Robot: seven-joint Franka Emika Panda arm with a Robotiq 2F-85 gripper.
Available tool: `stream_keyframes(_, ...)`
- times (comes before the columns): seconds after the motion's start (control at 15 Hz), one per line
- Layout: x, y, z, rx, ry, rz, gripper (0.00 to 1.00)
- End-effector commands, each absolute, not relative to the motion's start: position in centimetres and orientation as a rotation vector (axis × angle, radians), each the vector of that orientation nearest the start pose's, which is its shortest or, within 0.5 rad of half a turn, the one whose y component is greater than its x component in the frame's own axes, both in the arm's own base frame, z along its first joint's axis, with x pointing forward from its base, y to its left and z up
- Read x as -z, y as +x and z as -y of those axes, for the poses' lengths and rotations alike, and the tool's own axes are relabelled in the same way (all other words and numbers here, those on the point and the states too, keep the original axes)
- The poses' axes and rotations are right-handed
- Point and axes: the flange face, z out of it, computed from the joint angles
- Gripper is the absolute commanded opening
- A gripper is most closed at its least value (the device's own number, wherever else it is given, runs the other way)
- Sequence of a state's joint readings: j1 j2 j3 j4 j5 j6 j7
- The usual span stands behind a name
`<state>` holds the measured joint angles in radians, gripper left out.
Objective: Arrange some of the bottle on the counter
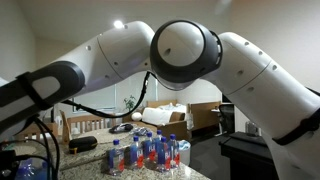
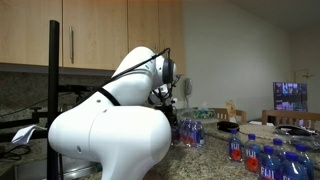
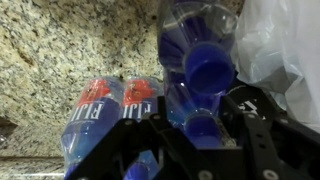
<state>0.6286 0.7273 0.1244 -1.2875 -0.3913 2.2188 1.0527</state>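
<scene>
Bottles [image 3: 200,70] crowded at hand [image 3: 200,138], grip impossible to tell, open counter [image 3: 60,40] beside, white plastic [image 3: 285,50] close.

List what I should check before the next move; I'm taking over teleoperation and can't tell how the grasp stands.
1. Tool lined up over blue-capped bottles: ok.
2. Tool gripping a bottle: cannot tell.
3. Red-labelled bottles clear of tool: cannot tell.
4. White plastic crowding the bottles: not ok, may snag.
5. Counter space left of group: ok.
</scene>
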Motion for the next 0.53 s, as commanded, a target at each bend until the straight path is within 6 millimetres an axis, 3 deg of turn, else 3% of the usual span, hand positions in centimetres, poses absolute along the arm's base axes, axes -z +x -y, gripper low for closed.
stream_keyframes(0.0, -34.6, 57.8, -49.8, 0.500, -3.058, -0.207, 0.28)
stream_keyframes(0.2, -34.4, 57.7, -50.3, 0.501, -3.061, -0.164, 0.09)
stream_keyframes(0.4, -34.3, 57.6, -50.7, 0.498, -3.068, -0.141, 0.03)
stream_keyframes(0.47, -34.3, 57.5, -50.8, 0.499, -3.080, -0.138, 0.32)
